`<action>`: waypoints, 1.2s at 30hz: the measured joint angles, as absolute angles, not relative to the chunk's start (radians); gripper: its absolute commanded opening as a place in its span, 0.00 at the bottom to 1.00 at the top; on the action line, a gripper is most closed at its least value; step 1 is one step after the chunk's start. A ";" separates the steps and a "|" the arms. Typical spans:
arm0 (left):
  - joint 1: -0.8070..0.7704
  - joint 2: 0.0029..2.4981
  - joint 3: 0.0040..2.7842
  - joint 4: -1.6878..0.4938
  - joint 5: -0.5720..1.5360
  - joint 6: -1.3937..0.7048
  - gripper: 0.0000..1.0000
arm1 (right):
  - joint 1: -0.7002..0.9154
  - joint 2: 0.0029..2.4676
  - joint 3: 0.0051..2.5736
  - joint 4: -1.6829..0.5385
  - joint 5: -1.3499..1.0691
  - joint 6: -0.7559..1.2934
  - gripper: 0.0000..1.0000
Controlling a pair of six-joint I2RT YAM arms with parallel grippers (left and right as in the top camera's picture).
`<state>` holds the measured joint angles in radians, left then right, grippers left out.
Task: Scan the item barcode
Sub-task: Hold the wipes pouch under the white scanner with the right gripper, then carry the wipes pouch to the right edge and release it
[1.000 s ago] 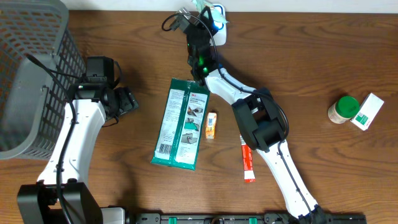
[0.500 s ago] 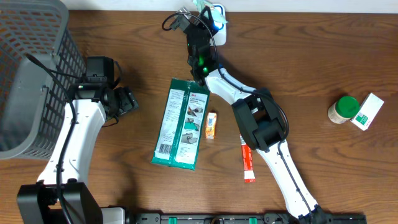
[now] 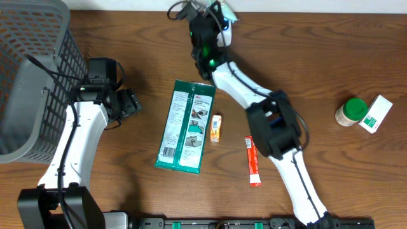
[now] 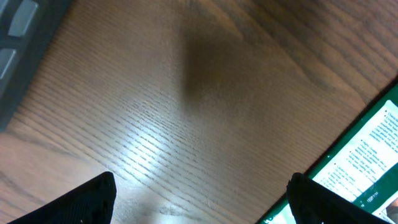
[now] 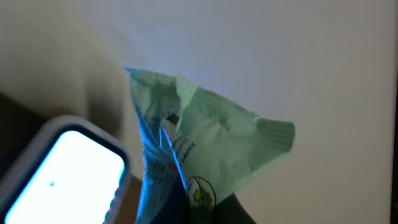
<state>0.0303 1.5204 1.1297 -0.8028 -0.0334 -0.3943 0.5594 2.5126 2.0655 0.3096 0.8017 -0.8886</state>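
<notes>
Table (image 3: pixel 331 57): brown wood. Everything sits on it.
Basket (image 3: pixel 32 63): big and grey, with a grid of little holes. It is at the far left corner, next to my left arm.
Right arm (image 3: pixel 273 127): white and black. It reaches from the near edge all the way up to the far edge.
Left arm (image 3: pixel 82 133): white and black. It bends up along the left side, just beside the basket.
Big green pack (image 3: pixel 186 126): flat on the table in the middle, between my two arms. Its label faces up.
Left gripper (image 4: pixel 199 205): my two fingers are spread wide. There is nothing between them. They hang over bare wood, and a corner of the big green pack shows at the right edge of my wrist view.
Red tube (image 3: pixel 253 161): lies flat, close beside my right arm.
White and green box (image 3: pixel 375 113): far on the right side.
Jar (image 3: pixel 351 111): has a green lid. It is right next to the white and green box.
Scanner (image 5: pixel 62 168): white, with a bright glowing face. It is at the far edge.
Little orange box (image 3: pixel 216 128): just beside the big green pack, on its right.
Light green packet (image 5: pixel 205 130): the item to scan. It is crinkly and sticks up out of my right fingers, just beside the scanner.
Right gripper (image 5: pixel 208 211): squeezed tight on the bottom of the light green packet.
</notes>
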 measured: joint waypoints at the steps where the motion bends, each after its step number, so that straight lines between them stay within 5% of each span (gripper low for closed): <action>1: 0.030 1.520 1.130 -0.802 -0.033 -0.394 0.89 | 0.560 2.477 2.065 0.234 0.806 -0.858 0.01; 8: 0.030 1.520 1.130 -0.804 -0.033 -0.394 0.89 | 0.556 2.164 2.067 -0.390 0.717 -0.444 0.01; 17: 0.030 1.520 1.130 -0.803 -0.033 -0.394 0.89 | 0.410 1.851 2.070 -0.916 0.339 -0.027 0.01; 28: 0.030 1.520 1.130 -0.803 -0.033 -0.394 0.89 | 0.028 1.804 2.059 -1.234 0.011 0.172 0.01; 36: 0.030 1.520 1.130 -0.804 -0.033 -0.394 0.89 | -0.136 1.809 1.787 -1.186 -0.051 0.207 0.01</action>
